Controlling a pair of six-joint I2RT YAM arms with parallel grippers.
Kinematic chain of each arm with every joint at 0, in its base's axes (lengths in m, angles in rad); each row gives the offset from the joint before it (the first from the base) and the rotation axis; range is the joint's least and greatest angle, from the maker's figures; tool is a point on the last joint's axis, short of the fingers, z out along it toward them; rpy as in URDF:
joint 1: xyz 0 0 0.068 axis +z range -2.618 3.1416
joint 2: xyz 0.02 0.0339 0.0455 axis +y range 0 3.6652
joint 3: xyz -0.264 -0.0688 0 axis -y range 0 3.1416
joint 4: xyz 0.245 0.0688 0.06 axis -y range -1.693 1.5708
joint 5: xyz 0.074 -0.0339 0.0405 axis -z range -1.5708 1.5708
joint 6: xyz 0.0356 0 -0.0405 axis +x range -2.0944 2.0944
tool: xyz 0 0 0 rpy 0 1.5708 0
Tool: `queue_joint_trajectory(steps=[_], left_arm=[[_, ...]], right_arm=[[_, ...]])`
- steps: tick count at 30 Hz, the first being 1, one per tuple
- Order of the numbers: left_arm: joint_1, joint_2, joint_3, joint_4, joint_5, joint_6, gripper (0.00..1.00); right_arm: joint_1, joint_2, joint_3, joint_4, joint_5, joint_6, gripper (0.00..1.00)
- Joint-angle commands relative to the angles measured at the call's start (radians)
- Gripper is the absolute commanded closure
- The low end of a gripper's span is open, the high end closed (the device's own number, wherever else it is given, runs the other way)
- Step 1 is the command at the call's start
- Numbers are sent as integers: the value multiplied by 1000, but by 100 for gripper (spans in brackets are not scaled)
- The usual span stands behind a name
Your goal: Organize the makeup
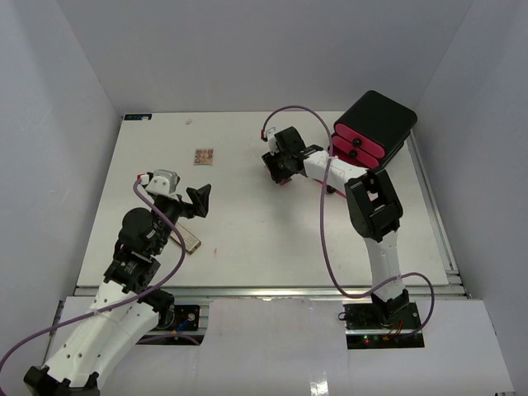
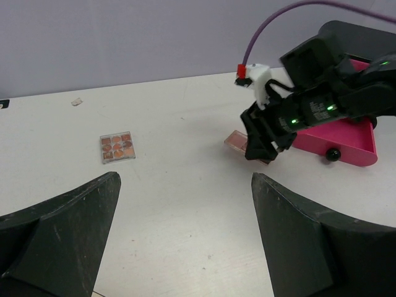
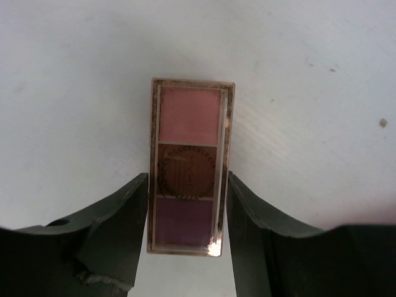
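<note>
right gripper (image 3: 185,229) clamps three-shade palette (image 3: 189,167); left gripper (image 2: 185,235) wide apart.

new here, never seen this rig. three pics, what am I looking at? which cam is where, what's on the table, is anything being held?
Two robot arms are bolted at the near edge of a white table. The top picture comes from a fixed camera above and behind them. The other two come from a camera on each wrist, so each shows its own black fingers.

The right end effector is shut on a three-shade palette, with pink, brown and purple pans. Whether it is lifted off the surface is not clear.

The left end effector is open and holds nothing.

On the table: a small square eyeshadow palette, a brown rectangular case partly under the left arm, and a black box with pink drawers. The left wrist view shows one pink drawer pulled open.
</note>
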Motion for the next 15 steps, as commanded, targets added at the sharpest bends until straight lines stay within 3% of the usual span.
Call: queue_joint_trajectory(steps=[1,8,15], left_arm=[[-2,7,13,-11,0,3,2],[-2,11,13,-13,11,1,2],[-2,18,15,-14,24,-2,2]], right_arm=[[-36,-290,-143,32,-308,-191,83],[-169,-579,-382,-7,-441,-394,78],[-422,-611,-452,-103,-509,-573,74]])
